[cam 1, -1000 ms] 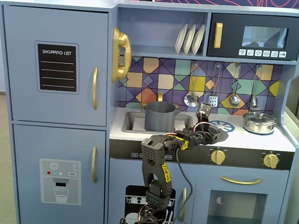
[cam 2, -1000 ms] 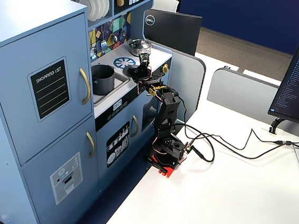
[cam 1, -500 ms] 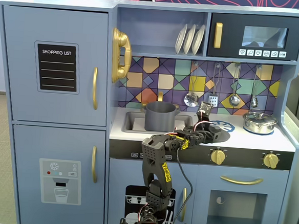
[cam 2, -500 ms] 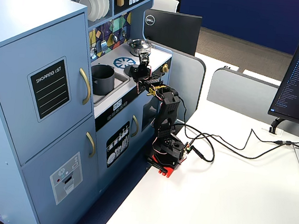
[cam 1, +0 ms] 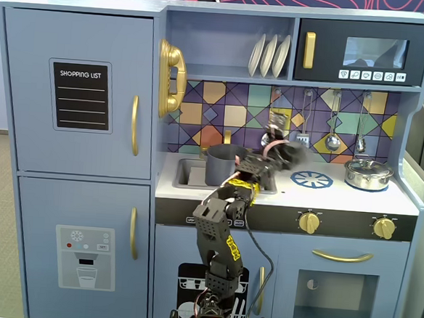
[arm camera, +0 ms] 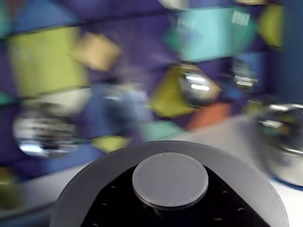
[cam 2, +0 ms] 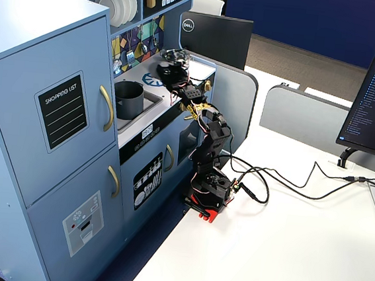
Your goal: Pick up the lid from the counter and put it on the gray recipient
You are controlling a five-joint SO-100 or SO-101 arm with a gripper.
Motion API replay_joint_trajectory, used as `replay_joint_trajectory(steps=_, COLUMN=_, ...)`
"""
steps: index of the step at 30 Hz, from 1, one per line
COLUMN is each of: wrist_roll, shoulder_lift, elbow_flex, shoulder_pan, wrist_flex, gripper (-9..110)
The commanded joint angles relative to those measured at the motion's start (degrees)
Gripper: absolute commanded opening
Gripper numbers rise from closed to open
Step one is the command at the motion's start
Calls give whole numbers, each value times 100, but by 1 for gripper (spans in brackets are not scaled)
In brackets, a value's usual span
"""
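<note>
Lifted off the burner mark [cam 1: 312, 180] since the earlier frame, the lid [arm camera: 170, 184] now rides in my gripper [cam 1: 284, 151], clenched on its knob, in the air at three o'clock of the gray recipient [cam 1: 224, 164] in a fixed view.

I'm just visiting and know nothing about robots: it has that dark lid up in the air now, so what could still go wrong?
Judging from the pictures:
1. The gripper holds the lid only by its small knob, and the blurred wrist view suggests fast motion; it might slip.
2. The gray pot stands in the sink recess, so an off-centre lid could tilt on the rim.
3. Utensils hang close behind; a wide swing might hit them.
</note>
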Motion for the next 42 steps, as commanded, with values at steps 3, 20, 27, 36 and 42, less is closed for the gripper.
replay_joint_trajectory(steps=3, wrist_roll=35, shoulder_lift=571, elbow_flex=-650, shoulder_pan=-914, wrist_flex=519, gripper=0)
replay_joint_trajectory(steps=20, wrist_roll=18, shoulder_lift=404, elbow_flex=-378, shoulder_pan=-2408, wrist_flex=791, gripper=0)
replay_joint_trajectory(steps=27, wrist_roll=-35, shoulder_lift=448, elbow_flex=-123, shoulder_pan=-2461, wrist_flex=800, gripper=0)
replay_joint_trajectory(steps=36, wrist_roll=-62, shoulder_lift=255, elbow_flex=-88, shoulder_pan=-2338, wrist_flex=738, gripper=0)
replay_joint_trajectory(steps=42, wrist_roll=-70, shoulder_lift=9, elbow_flex=-105, shoulder_pan=-2206, wrist_flex=571, gripper=0)
